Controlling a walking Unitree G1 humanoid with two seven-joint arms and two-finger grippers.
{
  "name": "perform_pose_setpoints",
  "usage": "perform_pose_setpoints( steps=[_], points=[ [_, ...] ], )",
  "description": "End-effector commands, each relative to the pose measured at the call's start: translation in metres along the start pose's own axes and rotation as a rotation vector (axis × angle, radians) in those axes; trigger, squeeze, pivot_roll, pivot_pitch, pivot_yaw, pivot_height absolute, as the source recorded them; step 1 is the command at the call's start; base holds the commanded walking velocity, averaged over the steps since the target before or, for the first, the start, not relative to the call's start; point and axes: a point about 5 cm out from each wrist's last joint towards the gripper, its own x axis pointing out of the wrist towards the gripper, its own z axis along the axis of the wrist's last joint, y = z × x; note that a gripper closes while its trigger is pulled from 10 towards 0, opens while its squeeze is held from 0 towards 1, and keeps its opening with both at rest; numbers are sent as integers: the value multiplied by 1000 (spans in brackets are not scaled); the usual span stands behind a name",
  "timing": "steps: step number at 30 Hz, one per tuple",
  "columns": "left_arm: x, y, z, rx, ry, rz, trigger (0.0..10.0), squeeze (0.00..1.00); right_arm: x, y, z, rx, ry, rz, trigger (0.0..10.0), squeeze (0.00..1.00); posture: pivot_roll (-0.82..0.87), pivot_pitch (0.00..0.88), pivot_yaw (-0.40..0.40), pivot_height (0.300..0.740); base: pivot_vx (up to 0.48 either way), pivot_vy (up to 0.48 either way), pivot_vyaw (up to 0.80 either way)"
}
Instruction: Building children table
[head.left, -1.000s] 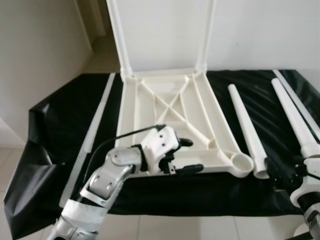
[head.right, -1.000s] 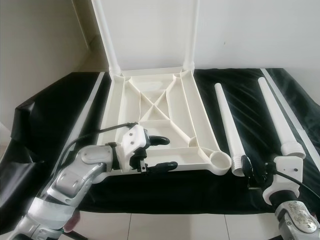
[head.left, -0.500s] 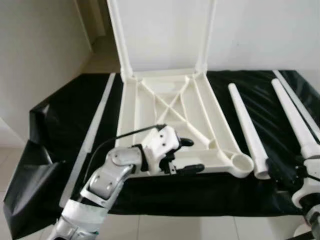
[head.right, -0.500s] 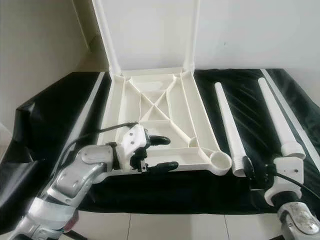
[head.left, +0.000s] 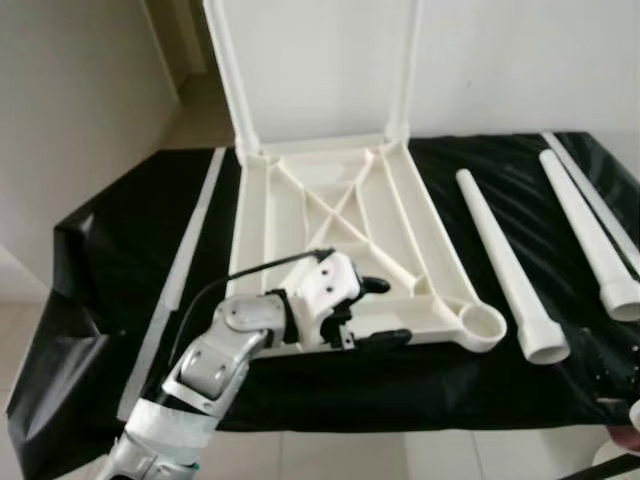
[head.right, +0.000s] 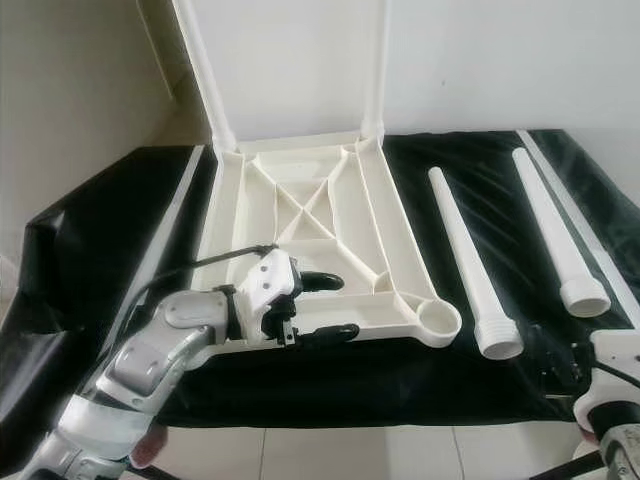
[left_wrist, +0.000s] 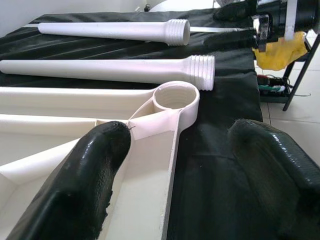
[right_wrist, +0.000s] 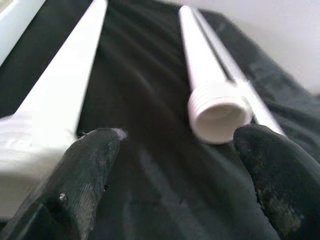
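The white tabletop (head.left: 270, 230) lies upside down on a black sheet, with two legs (head.left: 224, 75) standing upright at its far corners. Its near right corner has an empty threaded socket (head.left: 483, 322). Two loose white legs (head.left: 505, 265) (head.left: 590, 230) lie to the right, threaded ends toward me. My left gripper (head.left: 386, 311) is open astride the tabletop's near rim, one finger (left_wrist: 95, 165) inside the frame and the other outside. My right gripper (right_wrist: 177, 145) hovers open low over the sheet, just short of the loose legs' threaded ends (right_wrist: 217, 112).
A long white strip (head.left: 185, 265) lies on the sheet (head.left: 120, 230) to the left, and another runs along its far right side (head.left: 590, 185). A white wall stands behind. Tiled floor lies below the near edge. A yellow object (left_wrist: 280, 47) hangs beyond the table.
My right gripper has drawn back from the loose legs' threaded ends toward the sheet's near edge. The left arm has kept still. The view has shifted slightly.
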Motion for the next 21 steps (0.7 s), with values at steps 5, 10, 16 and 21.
perform_pose_setpoints(
  steps=[5,10,16,21],
  points=[
    [-1,0,0,-1,8,-17,10000,0,5,-9,21,1,-108,-54,10000,0,-80,36,73,740,0,0,0],
    [-2,0,0,0,10,-12,10000,0,10,-7,26,19,-124,-43,10000,0,-71,31,68,740,0,0,0],
    [-2,0,0,2,9,-8,10000,0,14,19,18,32,-93,92,10000,0,-67,28,66,740,0,0,0],
    [-2,1,1,4,9,-5,10000,0,15,36,16,42,-91,204,10000,0,-65,24,65,740,0,0,0]
  ],
)
